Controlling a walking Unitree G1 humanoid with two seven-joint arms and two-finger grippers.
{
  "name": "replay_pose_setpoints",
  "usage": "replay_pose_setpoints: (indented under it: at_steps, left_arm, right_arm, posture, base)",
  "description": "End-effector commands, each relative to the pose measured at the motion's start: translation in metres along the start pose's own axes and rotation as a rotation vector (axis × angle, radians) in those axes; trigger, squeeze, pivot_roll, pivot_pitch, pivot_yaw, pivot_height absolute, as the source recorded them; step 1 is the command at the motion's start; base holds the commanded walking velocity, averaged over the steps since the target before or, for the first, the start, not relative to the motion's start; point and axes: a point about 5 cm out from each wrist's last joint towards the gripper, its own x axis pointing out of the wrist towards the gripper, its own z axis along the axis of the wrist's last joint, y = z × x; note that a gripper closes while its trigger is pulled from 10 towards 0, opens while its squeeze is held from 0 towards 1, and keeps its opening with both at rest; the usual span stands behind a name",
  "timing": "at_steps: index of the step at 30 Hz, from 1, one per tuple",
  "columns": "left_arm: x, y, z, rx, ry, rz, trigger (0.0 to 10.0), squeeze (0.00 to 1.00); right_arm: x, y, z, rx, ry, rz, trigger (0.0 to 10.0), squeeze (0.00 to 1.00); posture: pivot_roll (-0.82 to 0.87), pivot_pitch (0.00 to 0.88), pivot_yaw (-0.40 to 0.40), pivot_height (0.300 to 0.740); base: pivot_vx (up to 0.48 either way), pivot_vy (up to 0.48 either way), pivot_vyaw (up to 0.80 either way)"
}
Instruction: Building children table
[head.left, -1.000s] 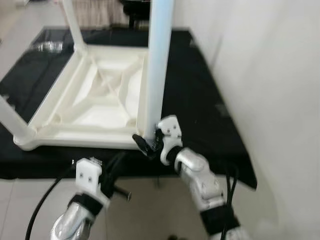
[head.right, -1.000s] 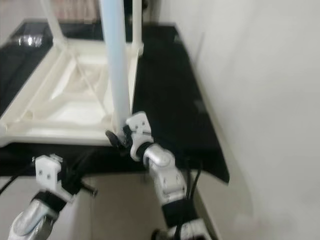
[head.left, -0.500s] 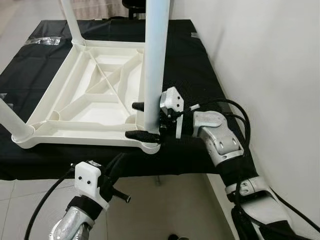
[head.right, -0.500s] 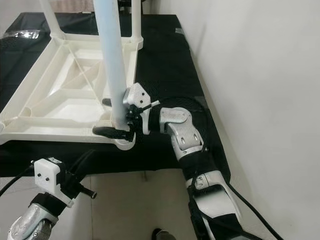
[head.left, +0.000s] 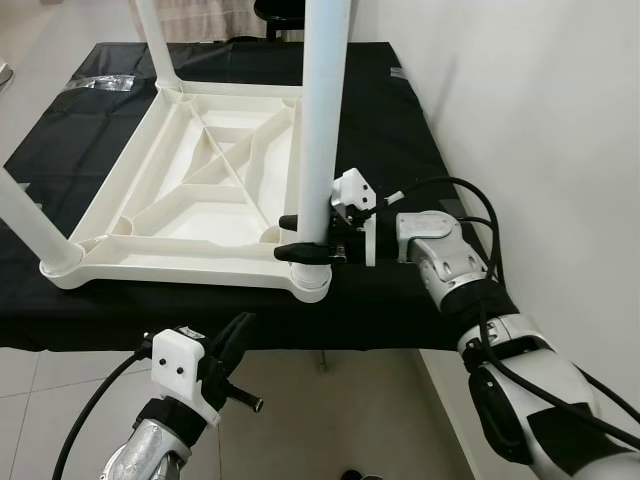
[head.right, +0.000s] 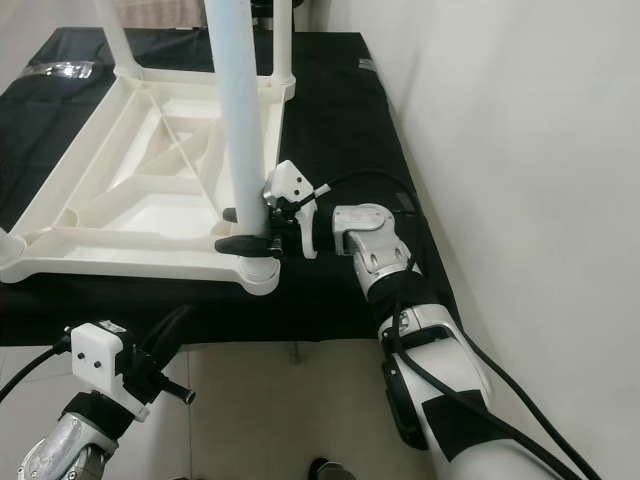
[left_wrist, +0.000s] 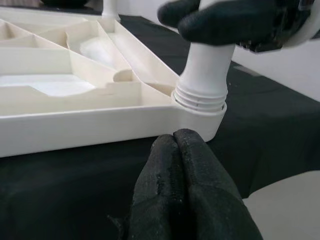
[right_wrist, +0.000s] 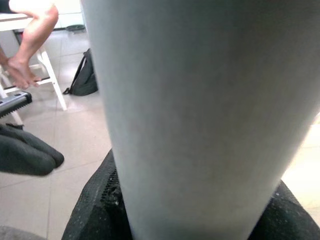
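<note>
One white table leg (head.left: 322, 120) is clamped near its base by the right gripper (head.left: 305, 238).
The leg is stood upright in the near right corner socket of the upturned white children's table (head.left: 190, 195), which is laid on a black cloth (head.left: 400, 140) beside a white wall (head.left: 540, 130). The left gripper (left_wrist: 186, 195) is held low before the table's near edge, its fingers pressed together on nothing.

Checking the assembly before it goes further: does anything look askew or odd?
Nothing stands out. The white tabletop lies upside down on the black cloth, and the right gripper holds an upright leg at its corner socket.
</note>
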Motion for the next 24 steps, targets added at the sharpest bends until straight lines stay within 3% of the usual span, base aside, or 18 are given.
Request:
replay_pose_setpoints:
  at_steps: [1,3,4,6,7,8,9,11,12,13,14,19,20,22,23,24]
  left_arm:
    - [-0.003,-0.002,-0.001,0.002,0.013,-0.006,10.0,0.00]
    - [-0.003,-0.002,-0.001,0.002,0.013,-0.006,10.0,0.00]
    - [-0.003,-0.002,-0.001,0.002,0.013,-0.007,10.0,0.00]
    - [-0.003,-0.002,-0.001,0.002,0.013,-0.007,10.0,0.00]
    - [-0.003,0.000,0.000,0.002,0.012,-0.008,10.0,0.00]
    - [-0.003,0.000,0.000,0.002,0.012,-0.008,10.0,0.00]
    - [-0.002,0.002,0.000,0.003,0.013,-0.013,10.0,0.00]
    - [-0.002,0.002,0.000,0.003,0.013,-0.013,10.0,0.00]
    - [0.000,0.004,-0.001,0.003,0.014,-0.015,10.0,0.00]
    - [0.000,0.004,-0.001,0.003,0.014,-0.015,10.0,0.00]
    - [0.003,0.005,-0.003,0.002,0.016,-0.018,10.0,0.00]
    - [0.005,0.007,-0.003,0.011,0.008,-0.003,10.0,0.00]
    - [0.005,0.007,-0.003,0.016,0.004,0.007,10.0,0.00]
    - [0.005,0.007,-0.003,0.016,0.004,0.007,10.0,0.00]
    - [0.006,0.007,-0.003,0.015,0.004,0.008,10.0,0.00]
    - [0.007,0.007,-0.003,0.014,0.004,0.007,10.0,0.00]
  right_arm:
    - [-0.019,-0.005,-0.010,0.003,0.023,-0.190,0.0,0.00]
    - [-0.019,-0.005,-0.010,0.003,0.023,-0.190,0.0,0.00]
    - [-0.022,-0.003,-0.018,0.046,0.020,-0.345,0.0,0.00]
    - [-0.022,-0.003,-0.018,0.046,0.020,-0.345,0.0,0.00]
    - [-0.010,0.021,-0.045,0.180,0.054,-0.625,0.0,0.00]
    - [-0.010,0.021,-0.045,0.180,0.054,-0.625,0.0,0.00]
    - [0.005,0.053,-0.067,0.259,0.111,-0.749,0.0,0.00]
    - [0.005,0.053,-0.067,0.259,0.111,-0.749,0.0,0.00]
    - [0.018,0.071,-0.071,0.257,0.137,-0.792,0.0,0.00]
    - [0.018,0.071,-0.071,0.257,0.137,-0.792,0.0,0.00]
    - [0.034,0.080,-0.071,0.230,0.134,-0.753,0.0,0.00]
    - [0.038,0.071,-0.068,0.219,0.113,-0.729,0.0,0.00]
    - [0.037,0.066,-0.063,0.215,0.100,-0.730,1.0,0.00]
    - [0.037,0.066,-0.063,0.215,0.100,-0.730,1.0,0.00]
    - [0.038,0.058,-0.051,0.225,0.054,-0.675,10.0,0.00]
    - [0.038,0.056,-0.047,0.225,0.048,-0.656,10.0,0.00]
  posture:
    - [0.07,0.238,-0.066,0.740]
    - [0.07,0.238,-0.066,0.740]
    - [0.06,0.240,-0.068,0.740]
    - [0.06,0.240,-0.068,0.740]
    - [0.04,0.244,-0.064,0.740]
    - [0.04,0.244,-0.064,0.740]
    - [0.03,0.238,-0.046,0.740]
    - [0.03,0.238,-0.046,0.740]
    - [0.03,0.229,-0.043,0.740]
    - [0.03,0.229,-0.043,0.740]
    - [0.03,0.219,-0.050,0.740]
    - [0.03,0.212,-0.060,0.740]
    - [0.03,0.209,-0.062,0.740]
    - [0.03,0.209,-0.062,0.740]
    - [0.03,0.204,-0.065,0.740]
    - [0.03,0.204,-0.065,0.740]
  base:
    - [0.000,0.000,0.00]
    - [0.000,0.000,0.00]
    - [0.000,0.000,0.00]
    - [0.000,0.000,0.00]
    - [0.000,0.000,0.00]
    - [0.000,0.000,0.00]
    - [0.000,0.000,0.00]
    - [0.000,0.000,0.00]
    - [0.000,0.000,0.00]
    - [0.000,0.000,0.00]
    - [0.000,0.000,0.00]
    - [0.000,0.000,0.00]
    - [0.000,0.000,0.00]
    - [0.000,0.000,0.00]
    - [0.000,0.000,0.00]
    - [0.000,0.000,0.00]
